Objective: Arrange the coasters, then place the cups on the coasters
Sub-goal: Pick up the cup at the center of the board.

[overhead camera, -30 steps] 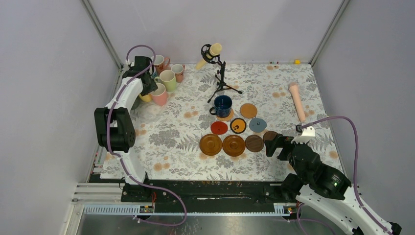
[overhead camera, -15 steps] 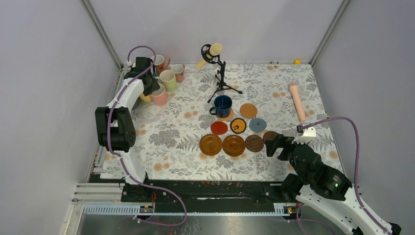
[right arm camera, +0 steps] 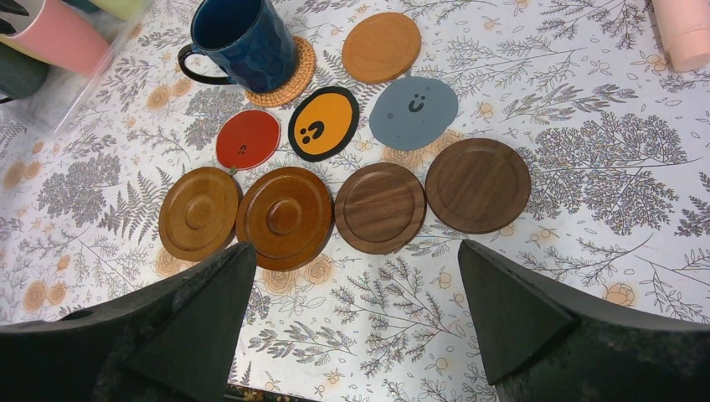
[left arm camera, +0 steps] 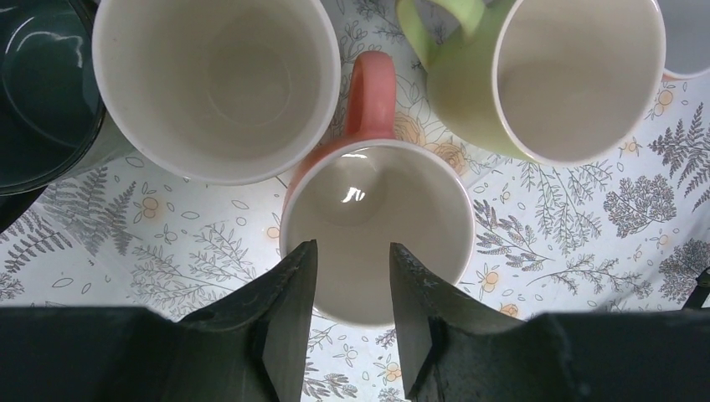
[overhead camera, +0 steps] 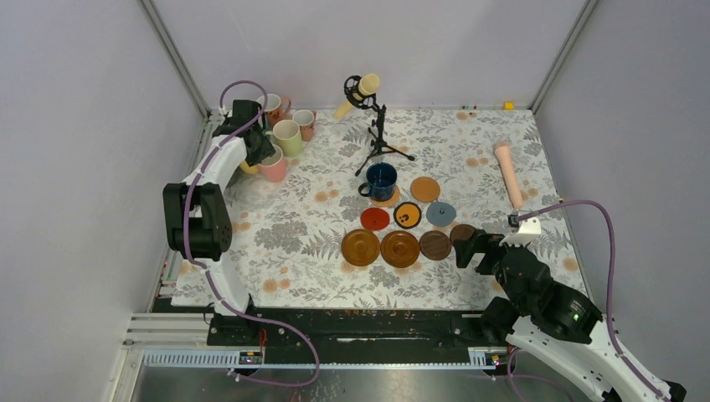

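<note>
Since only the navy cup [right arm camera: 243,38] stands on a coaster, the cork coaster [right arm camera: 289,71] under it, I judge the step in hand to be fetching the next cup. The other coasters [right arm camera: 381,207] lie bare just right of the navy cup and in two rows on its near side.

My left gripper [left arm camera: 352,251] hangs far to the left of the navy cup and farther back, over the pink cup [left arm camera: 377,201]. That cup stands upright in a tight cluster, with the cream cup [left arm camera: 216,84] and pale green cup [left arm camera: 578,75] crowding its far side. My left jaws stand at a narrow gap with only the cup's open mouth showing between them. I cannot tell whether a fingertip touches the rim.

To do this well, I think I should take the near wall, opposite the handle, with one finger inside and one outside. Then I would close firmly and lift straight up before swinging toward the navy cup, so the neighbours are not bumped.

My right gripper [right arm camera: 356,251] hovers on the near side of the navy cup, jaws spread wide and holding nothing.
</note>
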Available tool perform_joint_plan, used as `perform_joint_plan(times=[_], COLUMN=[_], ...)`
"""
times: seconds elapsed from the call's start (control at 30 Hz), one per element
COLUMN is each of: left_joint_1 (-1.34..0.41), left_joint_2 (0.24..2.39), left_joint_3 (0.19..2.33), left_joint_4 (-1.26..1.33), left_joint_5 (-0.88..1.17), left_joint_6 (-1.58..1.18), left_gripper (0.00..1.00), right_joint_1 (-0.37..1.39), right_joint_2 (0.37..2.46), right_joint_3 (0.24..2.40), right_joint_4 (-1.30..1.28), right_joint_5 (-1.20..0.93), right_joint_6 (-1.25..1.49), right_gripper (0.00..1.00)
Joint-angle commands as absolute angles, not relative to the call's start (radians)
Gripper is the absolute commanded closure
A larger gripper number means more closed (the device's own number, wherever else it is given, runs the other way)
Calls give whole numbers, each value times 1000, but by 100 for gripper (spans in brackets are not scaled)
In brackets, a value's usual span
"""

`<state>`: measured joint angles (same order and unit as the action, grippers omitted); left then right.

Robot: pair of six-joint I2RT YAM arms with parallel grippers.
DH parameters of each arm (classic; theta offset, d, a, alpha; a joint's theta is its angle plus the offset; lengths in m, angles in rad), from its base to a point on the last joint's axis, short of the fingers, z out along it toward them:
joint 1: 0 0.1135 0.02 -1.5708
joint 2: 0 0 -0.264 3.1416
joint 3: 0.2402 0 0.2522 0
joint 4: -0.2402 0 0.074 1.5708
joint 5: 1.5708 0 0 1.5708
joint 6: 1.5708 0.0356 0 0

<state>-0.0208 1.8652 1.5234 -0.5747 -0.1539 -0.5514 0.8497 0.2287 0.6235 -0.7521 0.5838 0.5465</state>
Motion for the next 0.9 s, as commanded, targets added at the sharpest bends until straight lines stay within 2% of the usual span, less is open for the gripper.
perform_joint_plan(times=[0.0, 0.17, 0.57, 0.87], left_joint_1=[-17, -18, -17, -17], left_joint_2=[1784, 1771, 1824, 1831], left_joint_3=[1540, 1522, 1482, 1494], left_joint_4=[-578, -604, -593, -590], left_joint_5=[-186, -268, -249, -197], left_joint_6=[-538, -538, -557, -538], left_gripper=[61, 62, 63, 79], right_joint_1=[845, 846, 846, 845], right_joint_2=[224, 224, 219, 224], right_joint_3=[630, 630, 633, 634], right_joint_4=[-739, -736, -736, -735], right_joint_5=[601, 601, 599, 602], right_joint_6=[545, 542, 538, 535], right_gripper=[1, 1, 1, 1])
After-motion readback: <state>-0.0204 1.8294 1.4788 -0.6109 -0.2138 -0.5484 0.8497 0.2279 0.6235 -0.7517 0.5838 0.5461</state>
